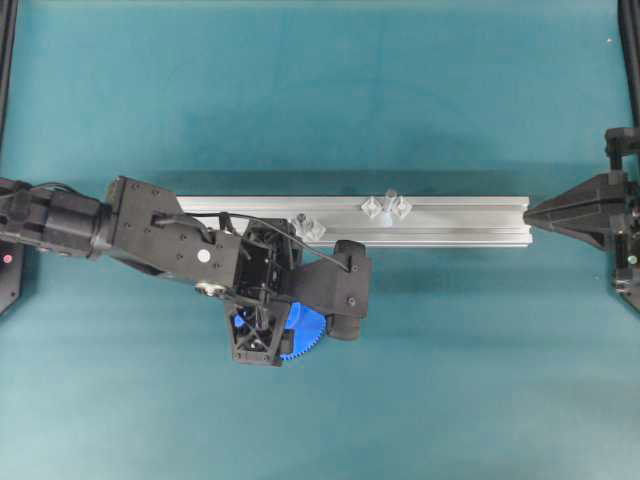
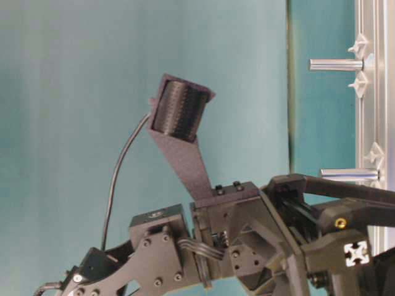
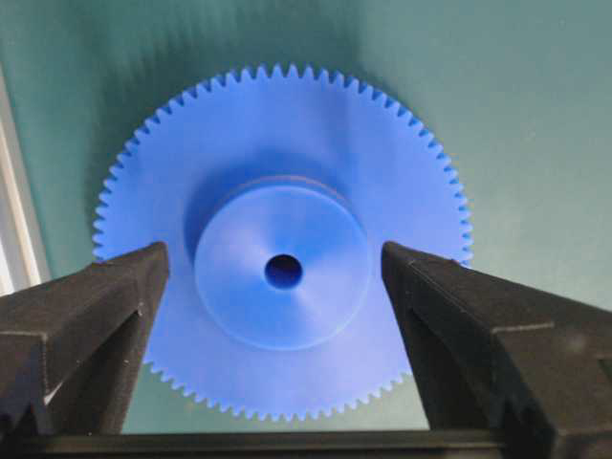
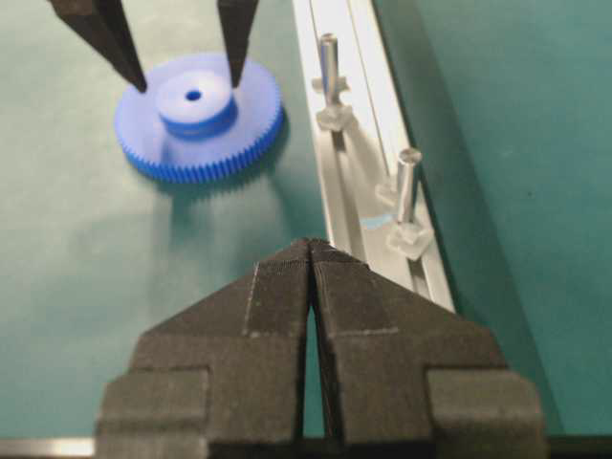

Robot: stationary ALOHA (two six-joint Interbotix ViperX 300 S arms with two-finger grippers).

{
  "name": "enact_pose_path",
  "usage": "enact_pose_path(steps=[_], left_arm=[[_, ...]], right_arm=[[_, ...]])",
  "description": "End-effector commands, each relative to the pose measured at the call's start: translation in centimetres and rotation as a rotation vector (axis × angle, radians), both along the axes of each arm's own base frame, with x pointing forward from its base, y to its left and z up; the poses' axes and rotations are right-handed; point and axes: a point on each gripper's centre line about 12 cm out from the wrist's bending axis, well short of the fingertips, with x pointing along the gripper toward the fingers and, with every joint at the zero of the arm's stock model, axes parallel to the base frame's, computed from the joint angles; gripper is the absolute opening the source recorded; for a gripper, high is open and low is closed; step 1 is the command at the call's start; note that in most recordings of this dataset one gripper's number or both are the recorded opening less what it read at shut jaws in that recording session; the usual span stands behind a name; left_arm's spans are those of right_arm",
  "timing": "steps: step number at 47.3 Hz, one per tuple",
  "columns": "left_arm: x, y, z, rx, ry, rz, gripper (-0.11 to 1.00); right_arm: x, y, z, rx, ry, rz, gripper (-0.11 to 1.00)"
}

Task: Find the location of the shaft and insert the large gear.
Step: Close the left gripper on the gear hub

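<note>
large gear (image 3: 277,268): lay flat on bench (image 4: 86,287), beside rail (image 4: 330,182) | left fingers (image 3: 96,316): spread wide, straddling hub, not gripping | right fingers (image 4: 311,287): pressed together, empty

You are looking at a teal-green table covering (image 1: 420,90) that fills every view; it reads as a matte, slightly mottled mat with faint darker patches across its far half in the overhead view. Light falls evenly from above, and you can see soft shadows on the mat beneath whatever stands over it. Along the left and right edges of the overhead view, dark frame posts (image 1: 8,60) border the work surface. A long aluminium extrusion rail (image 1: 470,222) lies flat across the middle of the mat, its grooves running lengthwise and catching a pale sheen. No walls, windows or floor can be made out.
</note>
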Motion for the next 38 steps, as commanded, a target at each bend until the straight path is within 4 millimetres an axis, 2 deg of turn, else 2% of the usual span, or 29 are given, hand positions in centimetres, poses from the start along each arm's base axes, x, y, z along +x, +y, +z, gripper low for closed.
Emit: enact_pose_path(steps=[1,38], left_arm=[[0.4,-0.2,1.1,-0.002,-0.032,-0.006,0.9],[0.3,-0.2,-1.3,0.003,0.023,-0.001,0.9]], right_arm=[[0.2,-0.1,0.4,0.011,-0.013,-0.007,0.01],[0.0,-0.1,0.4,0.01,-0.021,-0.007,0.01]])
